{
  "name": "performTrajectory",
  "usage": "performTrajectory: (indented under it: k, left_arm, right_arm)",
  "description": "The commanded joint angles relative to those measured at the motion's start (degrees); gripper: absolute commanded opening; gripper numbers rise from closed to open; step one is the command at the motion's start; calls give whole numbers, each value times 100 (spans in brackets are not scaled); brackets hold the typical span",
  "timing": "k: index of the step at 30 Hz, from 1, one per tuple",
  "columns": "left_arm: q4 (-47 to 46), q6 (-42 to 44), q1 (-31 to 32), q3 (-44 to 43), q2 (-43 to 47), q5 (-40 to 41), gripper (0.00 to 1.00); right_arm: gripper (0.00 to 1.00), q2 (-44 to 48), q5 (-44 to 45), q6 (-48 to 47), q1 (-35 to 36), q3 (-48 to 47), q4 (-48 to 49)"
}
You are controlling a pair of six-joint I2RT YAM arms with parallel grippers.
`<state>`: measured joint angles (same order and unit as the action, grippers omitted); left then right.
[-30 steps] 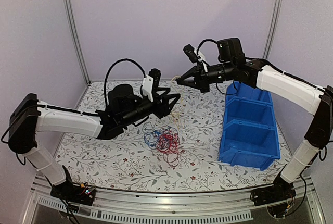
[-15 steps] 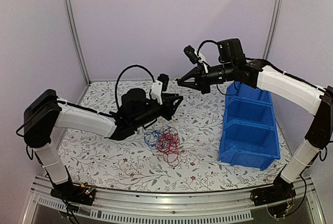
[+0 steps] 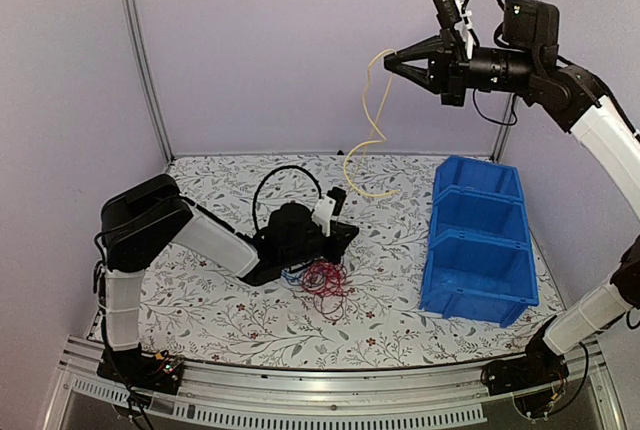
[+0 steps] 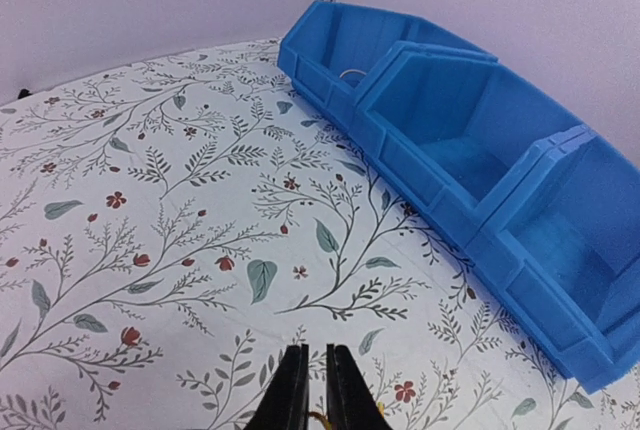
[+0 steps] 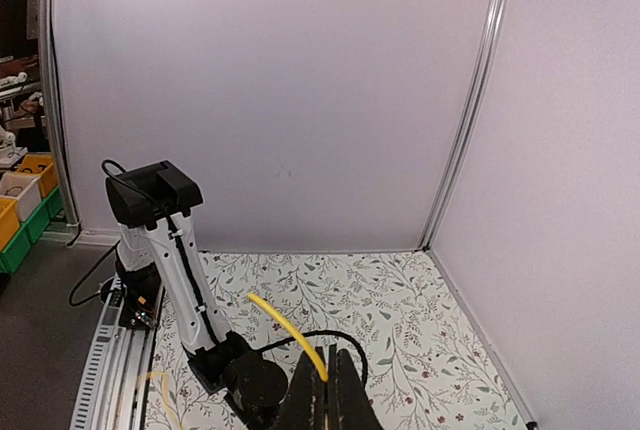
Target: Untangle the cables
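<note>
The cables (image 3: 322, 278) lie as a small clump of red and blue wires at the table's middle. My left gripper (image 3: 349, 234) is low at the clump's far edge. In the left wrist view its fingers (image 4: 317, 352) are almost together, with an orange strand (image 4: 322, 418) caught between them near their base. High at the upper right, my right gripper (image 3: 388, 58) is shut on one end of a pale yellow cable (image 3: 366, 140). That cable hangs in loose curves above the table. The right wrist view shows the yellow cable (image 5: 285, 323) pinched at the right gripper's (image 5: 327, 350) tips.
A row of blue bins (image 3: 478, 250) stands on the right side of the floral table (image 3: 220, 300), also in the left wrist view as blue bins (image 4: 470, 150). Purple walls and metal posts (image 3: 140, 50) close in the back and sides.
My right gripper has risen up and to the right, drawing the yellow cable out of the clump. The left arm has dropped to the clump and its jaws have closed.
</note>
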<state>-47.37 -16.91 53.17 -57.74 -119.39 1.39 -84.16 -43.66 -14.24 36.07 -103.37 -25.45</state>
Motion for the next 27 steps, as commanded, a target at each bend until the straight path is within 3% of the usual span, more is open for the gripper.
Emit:
performTrajectory:
  k: [1,11,17,19,27]
  left_arm:
    - [-233,-84,-76,-87,-109,-95,4]
    - [-8,190,-105,131,260,-365,15]
    - [402,354,-96,18,303,-406,42]
    - [307,314,-88,94,355,-435,47]
    - [87,252,-17,360,479,-524,54]
  right_arm:
    - [0,281,-3,18,-559,-488,-184]
    - [0,777,883,-303,-1729,-54,-219]
    - [0,959,1681,-484,-2366,121,112]
    - [0,954,1946,-554,-2553,121,256]
    - [0,704,2527,-592,-3294,97,874]
